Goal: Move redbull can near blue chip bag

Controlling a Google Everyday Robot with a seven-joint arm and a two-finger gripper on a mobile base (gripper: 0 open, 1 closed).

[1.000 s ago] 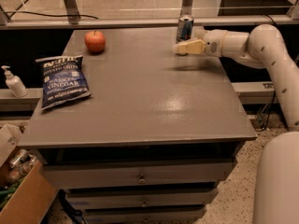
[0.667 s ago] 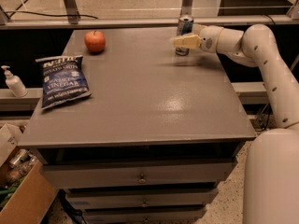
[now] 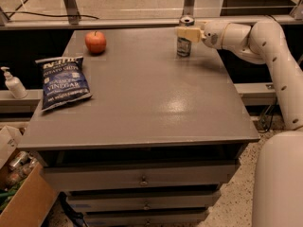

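The redbull can (image 3: 183, 45) stands upright near the far right edge of the grey table (image 3: 156, 108). My gripper (image 3: 187, 32) reaches in from the right and sits at the can's upper part, covering its middle, with only the silver top and lower body showing. The blue chip bag (image 3: 64, 82), with "VINEGAR" in white, lies flat near the table's left edge, far from the can.
A red apple (image 3: 95, 41) sits at the far left of the table. A soap dispenser (image 3: 13, 83) stands on a ledge to the left. A cardboard box (image 3: 23, 202) of clutter is on the floor at lower left. Drawers (image 3: 142, 179) run under the tabletop.
My gripper has moved away from the camera and slightly left, from just in front of the can to the can's upper part. The can, bag and apple have not moved.
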